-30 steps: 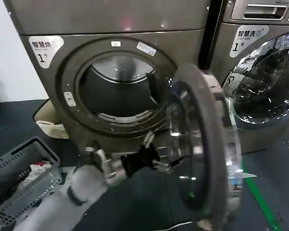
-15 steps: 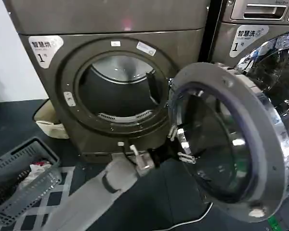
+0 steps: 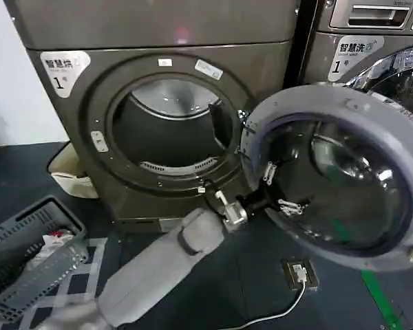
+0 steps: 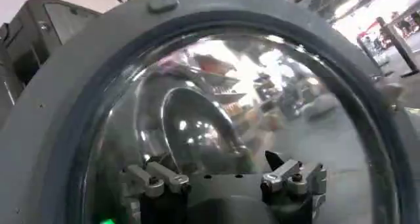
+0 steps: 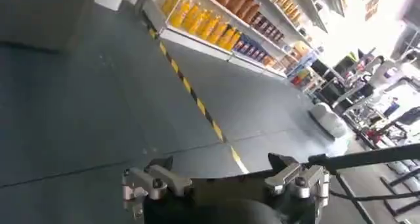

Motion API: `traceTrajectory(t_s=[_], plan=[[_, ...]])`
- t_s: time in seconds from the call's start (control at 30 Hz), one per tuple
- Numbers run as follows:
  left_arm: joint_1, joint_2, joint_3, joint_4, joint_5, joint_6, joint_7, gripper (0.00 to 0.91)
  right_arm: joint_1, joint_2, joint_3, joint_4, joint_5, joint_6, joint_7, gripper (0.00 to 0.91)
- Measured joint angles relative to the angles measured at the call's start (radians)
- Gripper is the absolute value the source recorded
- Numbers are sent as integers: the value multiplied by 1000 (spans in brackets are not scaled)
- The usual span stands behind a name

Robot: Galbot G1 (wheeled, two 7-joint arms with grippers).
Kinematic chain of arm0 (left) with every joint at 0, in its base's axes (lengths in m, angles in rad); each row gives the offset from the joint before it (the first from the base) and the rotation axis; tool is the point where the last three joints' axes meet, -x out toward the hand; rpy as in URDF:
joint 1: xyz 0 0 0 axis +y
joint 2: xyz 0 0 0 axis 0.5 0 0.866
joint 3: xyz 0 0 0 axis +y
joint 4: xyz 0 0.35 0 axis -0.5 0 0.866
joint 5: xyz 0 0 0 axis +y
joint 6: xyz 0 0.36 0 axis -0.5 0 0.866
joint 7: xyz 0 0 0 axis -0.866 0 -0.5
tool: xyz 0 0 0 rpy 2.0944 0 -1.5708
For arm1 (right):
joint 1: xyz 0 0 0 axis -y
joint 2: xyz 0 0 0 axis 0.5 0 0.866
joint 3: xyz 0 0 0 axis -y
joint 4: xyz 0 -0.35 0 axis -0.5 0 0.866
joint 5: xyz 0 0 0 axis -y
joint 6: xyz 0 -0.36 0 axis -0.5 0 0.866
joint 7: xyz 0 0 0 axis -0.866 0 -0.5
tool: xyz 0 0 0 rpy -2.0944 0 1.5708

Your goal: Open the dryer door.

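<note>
Dark flooring (image 3: 213,289) runs under two grey machines standing side by side, and on it lie a floor socket (image 3: 299,273) with a white cable and, off to our left, a grey laundry basket (image 3: 27,254). Our left gripper (image 3: 279,189) has its fingers (image 4: 157,178) spread wide, holding nothing, their tips just at the inner face of the dryer door (image 3: 337,172); from the left wrist we see the two fingers apart in front of the door's domed glass, though we cannot tell whether they touch it. Behind them the padded grey left arm (image 3: 158,268) reaches up from the lower left. That door stands swung well open on its hinge at the right side of the dryer (image 3: 158,103), its inner face turned toward us, and the drum opening (image 3: 172,130) is fully exposed. Our right gripper (image 5: 226,179) hangs elsewhere over bare floor, fingers also spread apart and empty
</note>
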State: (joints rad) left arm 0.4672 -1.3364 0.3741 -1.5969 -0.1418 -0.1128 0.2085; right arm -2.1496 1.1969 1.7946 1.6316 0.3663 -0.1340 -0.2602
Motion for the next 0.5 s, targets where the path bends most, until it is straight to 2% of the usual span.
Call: traceTrajectory(t_s=[0.27,0.5], plan=[[-64,-78,4,108,11,-4,-14,907,-4,31,30,4,-58,-77,66,907],[-112,-142,9,195,40,-14,-24,907,-7,60,35,7,-67,-85,68,907]])
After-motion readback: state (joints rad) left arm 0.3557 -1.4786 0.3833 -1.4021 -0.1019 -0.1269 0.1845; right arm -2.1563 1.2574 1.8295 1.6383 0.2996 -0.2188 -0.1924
